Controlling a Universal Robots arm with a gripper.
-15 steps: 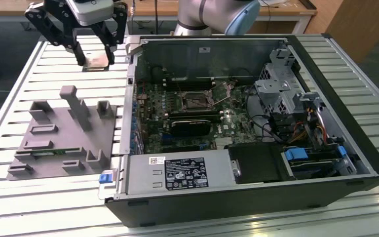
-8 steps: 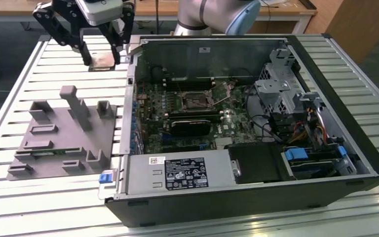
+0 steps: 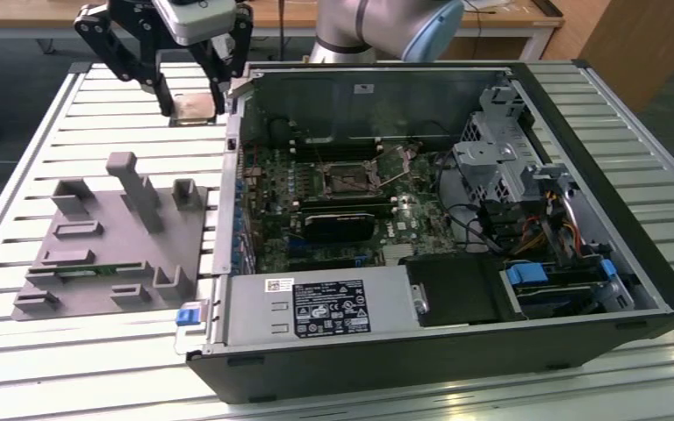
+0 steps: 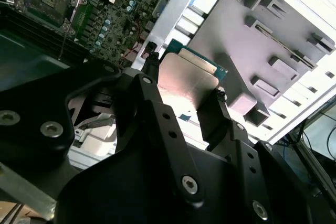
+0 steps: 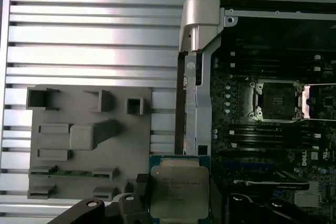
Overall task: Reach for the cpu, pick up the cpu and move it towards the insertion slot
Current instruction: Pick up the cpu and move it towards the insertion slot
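My gripper (image 3: 194, 103) hangs above the slatted table, just outside the far corner of the open computer case on the exterior view's left. It is shut on the cpu (image 3: 194, 108), a small flat square chip held by two opposite edges. In the second wrist view the cpu (image 4: 186, 80) shows its silvery top between the black fingers (image 4: 152, 98). The first wrist view shows the cpu (image 5: 178, 186) with its thin darker rim. The insertion slot (image 3: 347, 178) is a dark square socket with a metal frame on the motherboard, also seen as the insertion slot (image 5: 276, 99) with its cover swung aside, apart from the chip.
A grey plastic fixture (image 3: 103, 254) with blocks and posts lies on the table (image 3: 103, 96) at the exterior view's left. The open case (image 3: 431, 368) holds a black card (image 3: 337, 226), a power supply (image 3: 313, 309) and drive cages. The case's metal rim (image 5: 197, 72) stands between chip and socket.
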